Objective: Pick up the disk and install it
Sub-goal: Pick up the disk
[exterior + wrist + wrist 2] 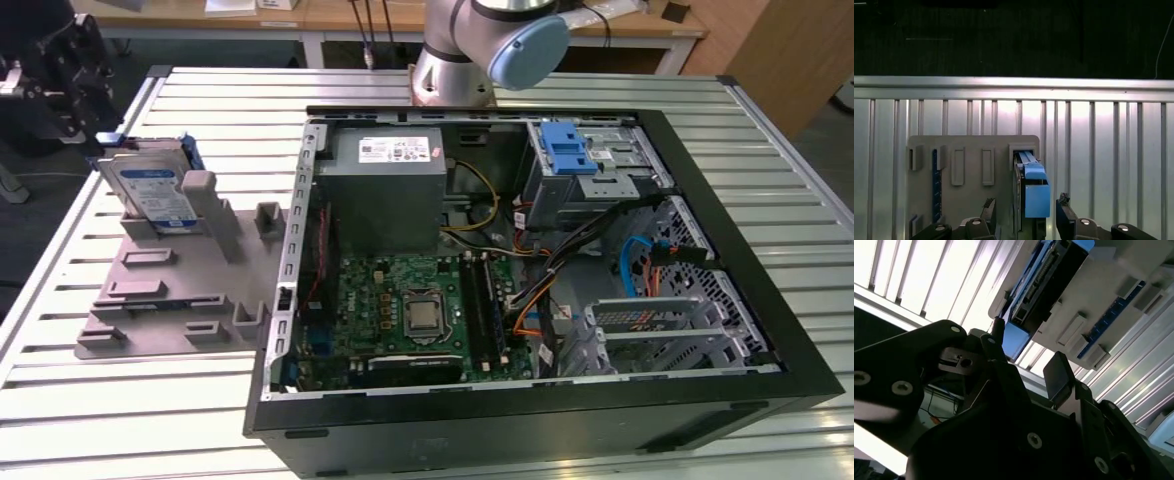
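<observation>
The disk (151,190) stood on edge in a slot at the far end of a grey holder (160,290), on the slatted table (120,400) at the exterior view's left. It was well apart from the open case (747,400) and from the cage (587,165) with the blue latch inside it. The step in hand looked like the grasp itself, with the pick-up not yet made. In the first wrist view the gripper (1025,202) hung over the disk's top edge with its 2 fingers (989,210) spread wide, 1 on each flat face. Clear gaps showed on both sides, so they pinched nothing. The second wrist view agreed: the pads stood apart and the blue carrier showed between and beyond them. Whether a tip brushed the carrier could not be told from here. To do this well, the gripper probably needed to stay centred over the disk's thin edge and square to its faces, so that both pads would meet it at once rather than 1 pushing it sideways in the slot. A grip low enough to catch metal as well as blue plastic would likely hold more firmly, since the carrier may flex. The holder's raised posts sat just beside the disk, so the fingers had little room to wander. A skewed approach risked a tip landing on a post or on the disk's top edge.
</observation>
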`<move>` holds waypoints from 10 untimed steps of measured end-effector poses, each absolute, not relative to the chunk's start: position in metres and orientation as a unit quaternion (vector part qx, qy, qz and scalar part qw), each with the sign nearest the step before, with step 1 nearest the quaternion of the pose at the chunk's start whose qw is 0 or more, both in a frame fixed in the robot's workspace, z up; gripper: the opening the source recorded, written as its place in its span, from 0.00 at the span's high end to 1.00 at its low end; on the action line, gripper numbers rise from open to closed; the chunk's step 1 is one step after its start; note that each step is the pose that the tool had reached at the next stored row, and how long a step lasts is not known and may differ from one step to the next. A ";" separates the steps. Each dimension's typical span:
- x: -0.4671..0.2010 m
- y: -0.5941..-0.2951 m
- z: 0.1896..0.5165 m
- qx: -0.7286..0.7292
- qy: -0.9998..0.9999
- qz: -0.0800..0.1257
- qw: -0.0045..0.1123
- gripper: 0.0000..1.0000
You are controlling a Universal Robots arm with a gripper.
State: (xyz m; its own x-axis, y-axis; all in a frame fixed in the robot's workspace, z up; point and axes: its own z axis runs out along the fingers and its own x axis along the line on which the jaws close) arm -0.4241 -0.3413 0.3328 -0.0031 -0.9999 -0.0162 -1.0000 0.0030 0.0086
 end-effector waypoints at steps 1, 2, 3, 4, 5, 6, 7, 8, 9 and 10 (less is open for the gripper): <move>-0.424 -0.341 0.331 -0.704 0.710 0.009 0.003 0.41; -0.424 -0.341 0.329 -0.703 0.711 0.009 0.003 0.41; -0.425 -0.341 0.327 -0.702 0.713 0.009 0.003 0.41; -0.425 -0.341 0.326 -0.701 0.713 0.009 0.003 0.41; -0.425 -0.341 0.324 -0.701 0.713 0.009 0.003 0.41; -0.426 -0.341 0.322 -0.701 0.713 0.009 0.002 0.41; -0.426 -0.341 0.320 -0.701 0.713 0.009 0.002 0.41; -0.426 -0.341 0.318 -0.701 0.713 0.009 0.002 0.41; -0.426 -0.341 0.316 -0.701 0.713 0.010 0.002 0.41; -0.426 -0.341 0.315 -0.701 0.713 0.010 0.001 0.41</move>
